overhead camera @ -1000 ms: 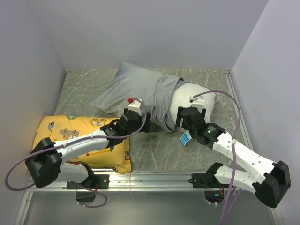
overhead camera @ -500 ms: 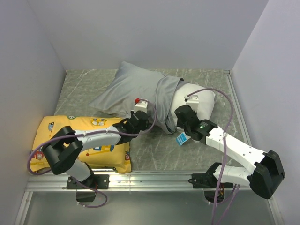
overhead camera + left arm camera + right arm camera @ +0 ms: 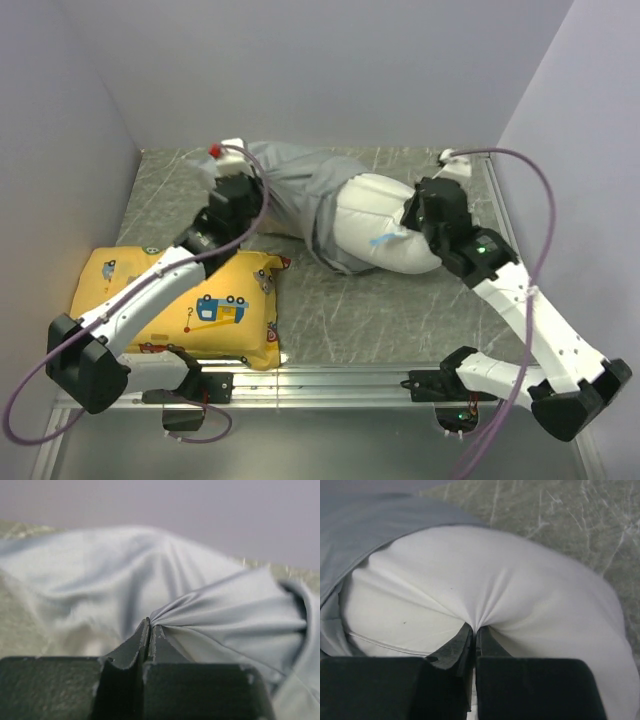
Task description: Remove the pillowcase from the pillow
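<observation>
The white pillow point(image 3: 372, 232) lies at mid-table with its right half bare; its left end is still inside the grey pillowcase point(image 3: 300, 180), which is bunched toward the back left. My left gripper point(image 3: 243, 192) is shut on a pinch of that grey fabric; in the left wrist view the pillowcase point(image 3: 210, 605) fans out taut from the left gripper point(image 3: 150, 626). At the pillow's right end my right gripper point(image 3: 418, 214) is shut on it. The right wrist view shows the right gripper point(image 3: 476, 630) pinching the pillow point(image 3: 520, 580), with the pillowcase point(image 3: 365, 525) at upper left.
A yellow cushion point(image 3: 195, 305) printed with cartoon vehicles lies at the front left under the left arm. Grey walls close the table at the back and both sides. A metal rail point(image 3: 330, 378) runs along the near edge.
Both grippers have shut, the left on the pillowcase, the right on the pillow. The left arm has swung to the back left and the right arm back and right, baring more pillow.
</observation>
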You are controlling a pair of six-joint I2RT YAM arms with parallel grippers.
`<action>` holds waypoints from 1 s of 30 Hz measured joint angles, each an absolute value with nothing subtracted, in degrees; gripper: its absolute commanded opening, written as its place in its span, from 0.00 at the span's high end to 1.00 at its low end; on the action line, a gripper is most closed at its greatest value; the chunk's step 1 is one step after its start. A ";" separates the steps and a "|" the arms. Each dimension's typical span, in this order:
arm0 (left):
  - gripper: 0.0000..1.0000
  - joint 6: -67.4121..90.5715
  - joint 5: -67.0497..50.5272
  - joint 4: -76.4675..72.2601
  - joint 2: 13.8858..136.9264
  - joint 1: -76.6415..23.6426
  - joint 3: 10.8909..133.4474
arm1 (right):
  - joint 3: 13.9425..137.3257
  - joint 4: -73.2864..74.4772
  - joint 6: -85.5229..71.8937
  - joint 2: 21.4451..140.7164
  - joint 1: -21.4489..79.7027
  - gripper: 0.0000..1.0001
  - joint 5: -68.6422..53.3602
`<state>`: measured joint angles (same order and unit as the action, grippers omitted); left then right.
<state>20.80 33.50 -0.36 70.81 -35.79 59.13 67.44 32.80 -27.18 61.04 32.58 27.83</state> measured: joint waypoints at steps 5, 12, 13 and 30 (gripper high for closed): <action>1.00 19.86 28.82 6.09 69.95 -28.77 68.55 | 75.37 35.94 -27.07 58.48 29.06 1.00 21.43; 0.99 18.09 18.72 12.34 71.90 -28.42 81.28 | 71.90 33.93 -27.05 61.17 26.15 1.00 19.86; 1.00 18.09 17.41 12.36 72.62 -28.21 81.38 | 70.26 32.86 -27.18 62.74 25.54 1.00 19.92; 0.71 22.63 12.27 6.22 92.14 -26.76 80.66 | 78.48 23.83 -26.87 84.86 20.43 0.26 17.52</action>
<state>22.63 12.27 6.22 92.14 -26.76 80.66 78.48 23.83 -26.87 84.86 20.43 17.52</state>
